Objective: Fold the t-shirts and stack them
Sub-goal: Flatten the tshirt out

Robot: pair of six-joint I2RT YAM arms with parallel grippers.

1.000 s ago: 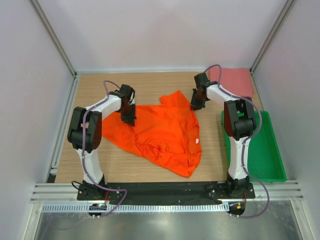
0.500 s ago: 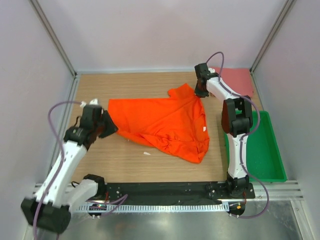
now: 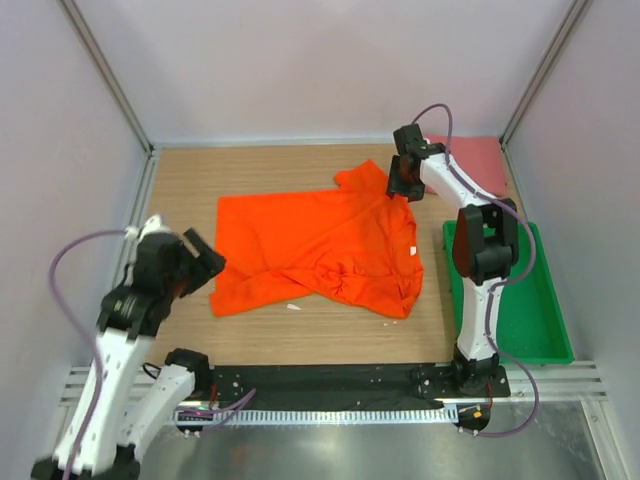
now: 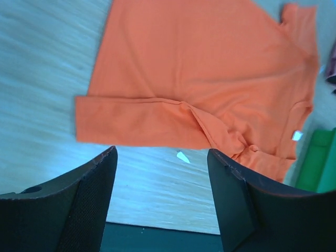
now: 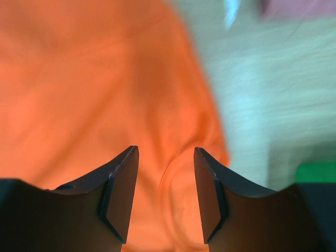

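Observation:
The orange t-shirt (image 3: 320,245) lies spread on the wooden table, its front edge folded over and its right side bunched. The pink-red t-shirt (image 3: 470,160) lies flat at the back right corner. My left gripper (image 3: 205,262) hovers open just left of the orange shirt's near left corner, nothing between its fingers; in the left wrist view the gripper (image 4: 161,152) looks over the shirt (image 4: 210,79). My right gripper (image 3: 400,185) stands open over the shirt's back right sleeve; in the right wrist view it (image 5: 165,149) has orange cloth (image 5: 79,79) below it, not pinched.
A green plastic tray (image 3: 530,320) stands at the right edge of the table, beside the right arm. A small white scrap (image 3: 293,307) lies on the wood just in front of the orange shirt. Walls close in the left, back and right sides.
Both grippers have opened and let go of the orange shirt, which now lies stretched out flatter. The left arm has swung back toward the near left.

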